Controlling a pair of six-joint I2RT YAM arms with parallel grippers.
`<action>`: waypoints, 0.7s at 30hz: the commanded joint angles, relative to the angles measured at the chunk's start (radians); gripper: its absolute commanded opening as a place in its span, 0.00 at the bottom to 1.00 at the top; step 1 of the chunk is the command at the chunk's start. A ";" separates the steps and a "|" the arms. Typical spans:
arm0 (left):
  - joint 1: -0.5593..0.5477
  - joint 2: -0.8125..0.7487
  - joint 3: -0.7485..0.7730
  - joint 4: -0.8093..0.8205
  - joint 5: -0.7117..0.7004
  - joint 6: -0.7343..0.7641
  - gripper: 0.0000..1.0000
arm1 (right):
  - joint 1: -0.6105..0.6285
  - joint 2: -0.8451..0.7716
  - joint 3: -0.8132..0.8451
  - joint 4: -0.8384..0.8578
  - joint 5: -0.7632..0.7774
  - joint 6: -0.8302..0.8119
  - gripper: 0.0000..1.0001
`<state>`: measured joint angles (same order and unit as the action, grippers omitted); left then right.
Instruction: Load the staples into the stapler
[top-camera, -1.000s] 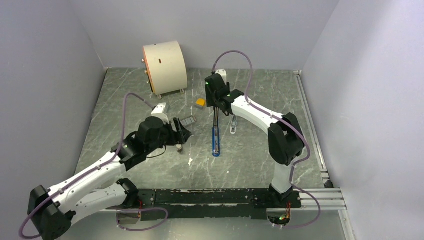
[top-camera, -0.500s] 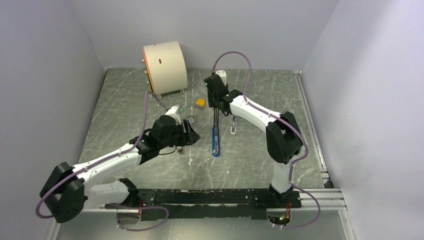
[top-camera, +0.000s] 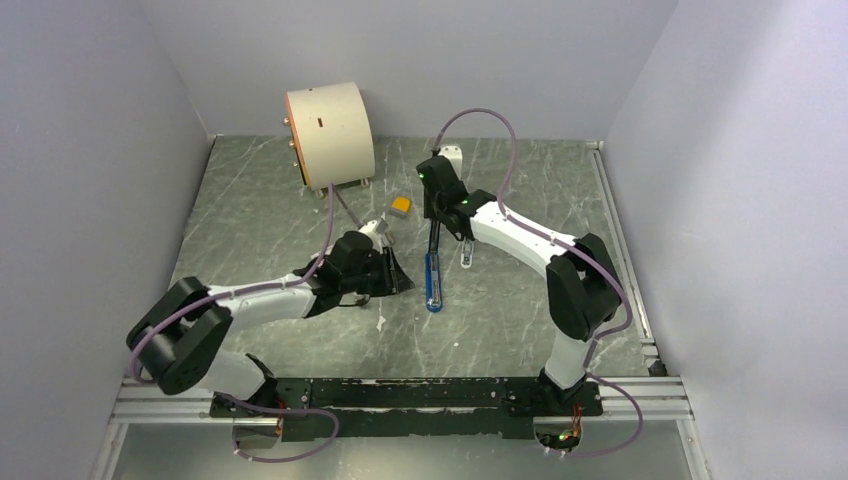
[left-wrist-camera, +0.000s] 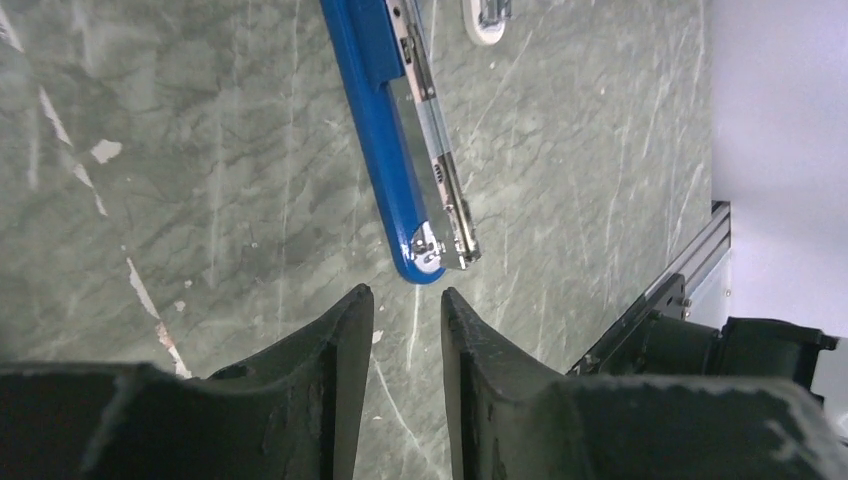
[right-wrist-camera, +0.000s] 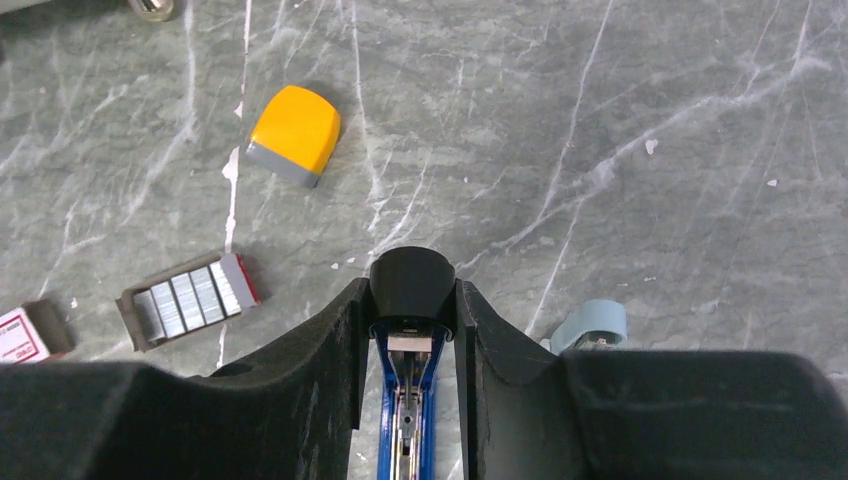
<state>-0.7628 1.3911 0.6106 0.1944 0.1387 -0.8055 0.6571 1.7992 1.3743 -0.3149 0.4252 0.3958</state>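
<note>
1. The stapler (top-camera: 431, 285) lies lengthwise on the grey marble table (top-camera: 270, 200), near the middle. Its blue end points toward the arm bases and its black end points away from them.
2. In the left wrist view the stapler (left-wrist-camera: 395, 150) shows its blue body with a silvery metal rail running along the top, facing up.
3. The right gripper (top-camera: 433, 232) is at the stapler's far end. In its own camera the right gripper (right-wrist-camera: 410, 295) is pinching the rounded black end of the stapler (right-wrist-camera: 412, 283), with one finger pressed against each side.
4. The left gripper (top-camera: 397, 282) is low over the table, just left of the stapler's blue end.
5. In the wrist view the left gripper (left-wrist-camera: 405, 300) has its fingers (left-wrist-camera: 340, 350) drawn close, with a narrow gap between them. Only bare marble shows through the gap, and the stapler's rounded tip lies just ahead, apart from the fingers.
6. The staples (right-wrist-camera: 185, 300) sit as silvery ribbed strips side by side in a small dark tray with a red end, on the table well left of the right gripper.
7. A red-and-white box (right-wrist-camera: 20, 335) lies just left of the tray, at the picture's edge.
8. A yellow block with a grey base (right-wrist-camera: 295, 130) rests further out.
9. A small pale-blue object (right-wrist-camera: 592, 325) lies just right of the right gripper.
10. A cream drum with an orange rim (top-camera: 330, 135) stands on its side at the back left.
</note>
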 joint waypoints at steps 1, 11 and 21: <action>-0.017 0.082 0.012 0.137 0.092 -0.013 0.35 | 0.013 -0.071 -0.048 0.090 -0.009 0.012 0.26; -0.044 0.256 0.014 0.214 0.131 0.004 0.32 | 0.055 -0.105 -0.108 0.147 -0.030 0.036 0.26; -0.047 0.341 -0.006 0.265 0.131 -0.065 0.29 | 0.071 -0.101 -0.106 0.130 -0.044 0.037 0.26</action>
<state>-0.8017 1.7042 0.6178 0.4294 0.2630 -0.8486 0.7223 1.7298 1.2713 -0.2123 0.3920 0.4072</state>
